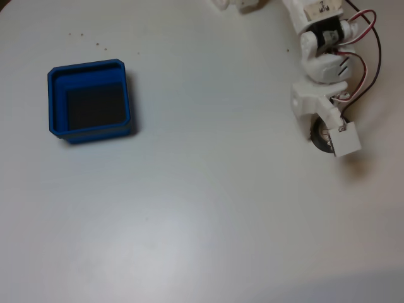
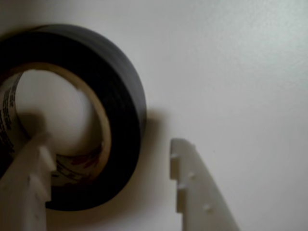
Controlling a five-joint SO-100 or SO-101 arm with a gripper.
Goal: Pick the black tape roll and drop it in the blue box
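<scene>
black tape roll (image 2: 122, 106) flat on table, wall between open hand (image 2: 108, 159) fingers

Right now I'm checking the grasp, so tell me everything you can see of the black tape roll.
The black tape roll is a matte black ring with a pale beige printed core, lying flat on the white table. In the wrist view, one finger of the open hand sits inside its hole, the other outside. In the fixed view the arm mostly hides it.

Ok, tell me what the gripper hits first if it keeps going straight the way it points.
Probably the table. In the wrist view the gripper straddles the black tape roll wall, one finger inside the core, one outside, jaws open; depth is unclear.
</scene>
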